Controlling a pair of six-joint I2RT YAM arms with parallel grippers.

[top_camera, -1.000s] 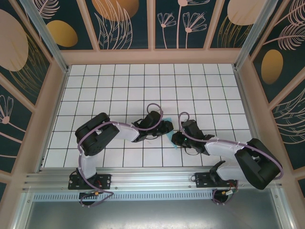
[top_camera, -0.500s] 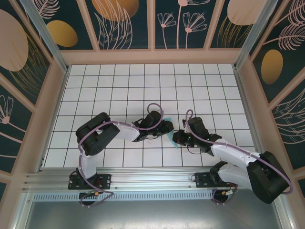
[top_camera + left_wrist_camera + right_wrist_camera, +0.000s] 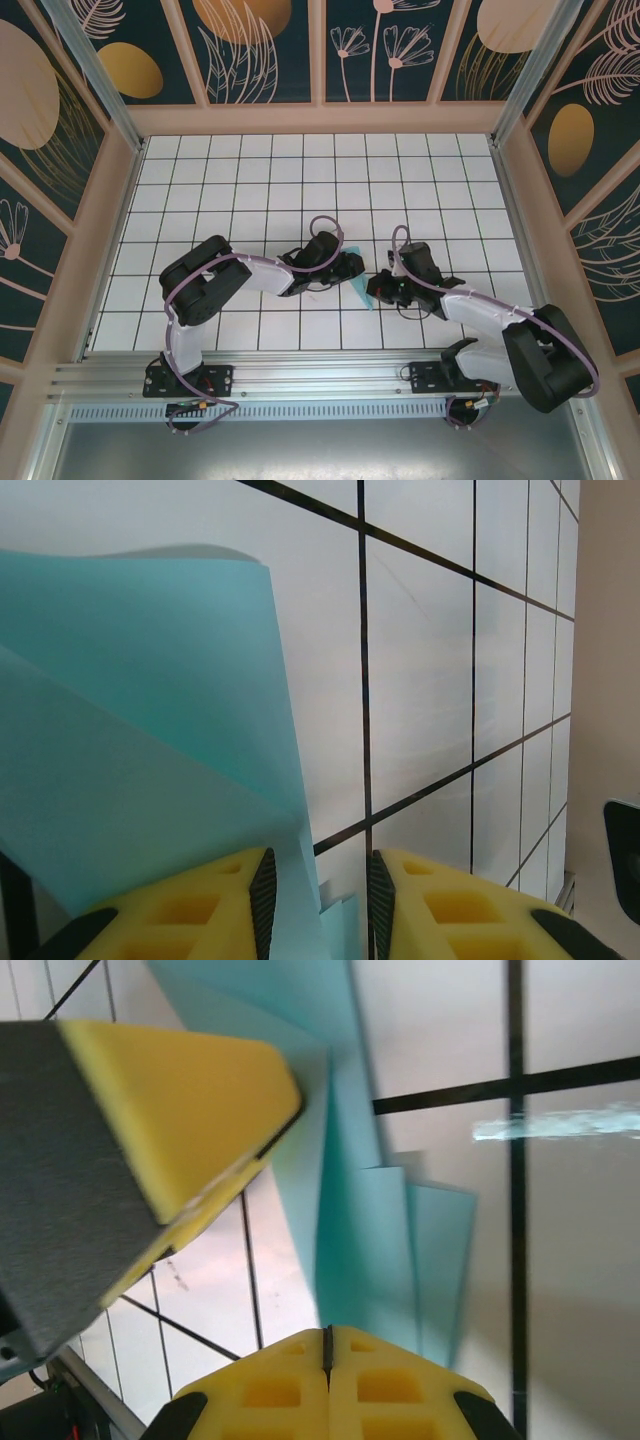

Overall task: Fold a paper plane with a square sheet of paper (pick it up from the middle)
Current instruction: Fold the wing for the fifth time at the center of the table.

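The square sheet of paper (image 3: 359, 293) is a creased light-blue shape on the white grid floor between my two grippers. In the left wrist view its folded layers (image 3: 150, 730) rise past the left finger, and a strip runs down into the gap of the left gripper (image 3: 320, 870). Those jaws stand apart, with floor showing between the paper and the right pad. The left gripper (image 3: 350, 268) sits at the paper's upper left. My right gripper (image 3: 327, 1332) is shut, pads together, its tips against the folded paper (image 3: 370, 1220). From above, the right gripper (image 3: 378, 290) touches the paper's right side.
The left gripper's yellow finger (image 3: 170, 1110) looms at the upper left of the right wrist view, close over the paper. Wooden walls (image 3: 320, 118) ring the tiled floor, and an aluminium rail (image 3: 320, 378) runs along the near edge by the arm bases.
My right gripper has closed fully and its wrist has shifted slightly to the right. The left arm and the paper have stayed where they were.
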